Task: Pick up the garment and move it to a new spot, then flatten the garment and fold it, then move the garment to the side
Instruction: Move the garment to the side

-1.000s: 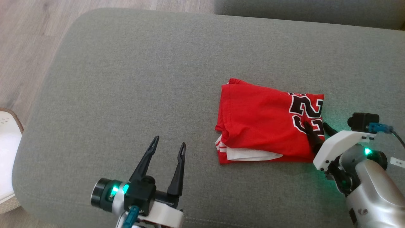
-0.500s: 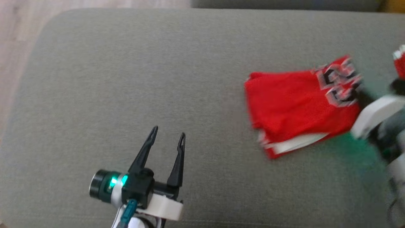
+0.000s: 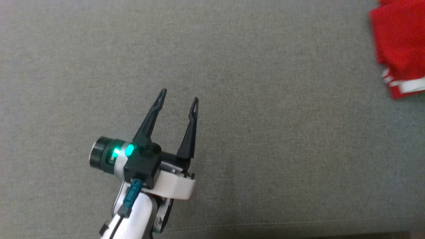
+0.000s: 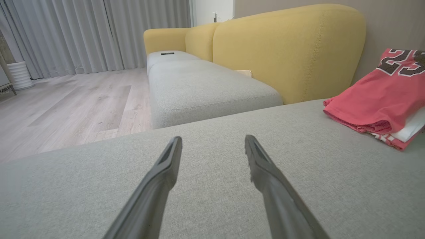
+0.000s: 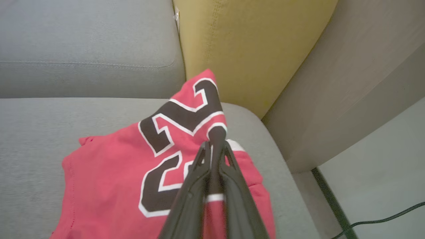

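The left gripper (image 3: 179, 94) was positioned over the grey seat cushion (image 3: 265, 132), on the left of the scene. Its two dark fingers were spread apart with nothing between them. In the left wrist view both fingers pointed along the cushion surface toward a second grey seat (image 4: 206, 86) and a yellow backrest (image 4: 285, 49) on the far side. The views did not show whether the fingers touched the fabric.

The garment (image 3: 398, 49), a folded red jersey with black, white-edged numerals, lay well apart from the left gripper. In the head view it sat at the far right, cut off by the picture's edge. A white layer showed along its near edge. In the left wrist view the left portion of the garment rested on the cushion. The portion bearing the numerals rose toward the right.

The right gripper (image 5: 215, 143) was clamped on the garment. In the right wrist view its fingers were pressed together on a pinched fold of fabric at the numerals. The garment sat near the right end of the cushion, close to the yellow backrest. A pale wall panel (image 5: 348, 83) stood to the right of the backrest. A dark cable (image 5: 382, 220) lay on the floor beyond the cushion's end.
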You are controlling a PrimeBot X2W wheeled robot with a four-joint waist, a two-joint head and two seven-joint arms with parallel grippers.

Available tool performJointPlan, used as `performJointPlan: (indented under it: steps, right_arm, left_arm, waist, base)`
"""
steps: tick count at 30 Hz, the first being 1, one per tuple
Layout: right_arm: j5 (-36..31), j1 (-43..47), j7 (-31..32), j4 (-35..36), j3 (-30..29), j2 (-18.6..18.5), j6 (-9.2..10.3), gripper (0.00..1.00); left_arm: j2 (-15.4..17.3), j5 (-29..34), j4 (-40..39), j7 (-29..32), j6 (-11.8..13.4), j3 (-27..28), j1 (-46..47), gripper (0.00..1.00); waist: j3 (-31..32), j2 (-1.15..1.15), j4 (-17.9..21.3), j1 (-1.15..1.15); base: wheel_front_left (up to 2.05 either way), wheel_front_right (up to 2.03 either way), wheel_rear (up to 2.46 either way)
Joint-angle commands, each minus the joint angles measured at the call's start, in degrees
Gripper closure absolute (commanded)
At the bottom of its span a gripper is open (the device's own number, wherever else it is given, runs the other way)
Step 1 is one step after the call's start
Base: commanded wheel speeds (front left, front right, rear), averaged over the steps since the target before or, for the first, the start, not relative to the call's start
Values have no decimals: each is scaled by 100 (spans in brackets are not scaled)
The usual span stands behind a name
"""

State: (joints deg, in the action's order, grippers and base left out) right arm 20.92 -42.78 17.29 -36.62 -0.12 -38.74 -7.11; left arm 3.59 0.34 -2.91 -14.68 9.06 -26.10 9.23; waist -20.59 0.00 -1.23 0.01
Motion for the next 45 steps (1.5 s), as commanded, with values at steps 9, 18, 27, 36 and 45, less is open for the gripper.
performJointPlan:
  steps: [9, 18, 27, 36, 45]
  right_arm:
    - [-1269, -9, -67, 564, -805, 42, -37, 0]
    - [-1743, 1194, -1057, 809, -399, 2035, -37, 0]
    - [-1380, 2441, -2337, 790, 254, 3224, -37, 0]
    - [-863, 3518, -3216, 1157, 771, 3549, -37, 0]
    - [-929, 4717, -3227, 2246, 683, 3584, -37, 0]
  left_arm:
    - [31, -137, -109, -32, 30, 223, 303, 0]
    - [-52, -1045, 301, -32, -252, 617, -484, 0]
    - [-61, -1012, 662, -32, -113, 1020, -1148, 0]
    - [-65, -967, 424, -32, -190, 1424, -1721, 0]
    - [-68, -791, 256, -32, -487, 1578, -2074, 0]
  waist:
    - [-109, 0, 6, -1]
    - [1210, 0, -249, -1]
    - [2143, 0, -531, -1]
    - [2572, 0, -624, -1]
    - [2837, 0, -617, -1]
  base:
    - [0, 0, 0]
    - [0, 0, 0]
    - [0, 0, 0]
    - [0, 0, 0]
    - [0, 0, 0]
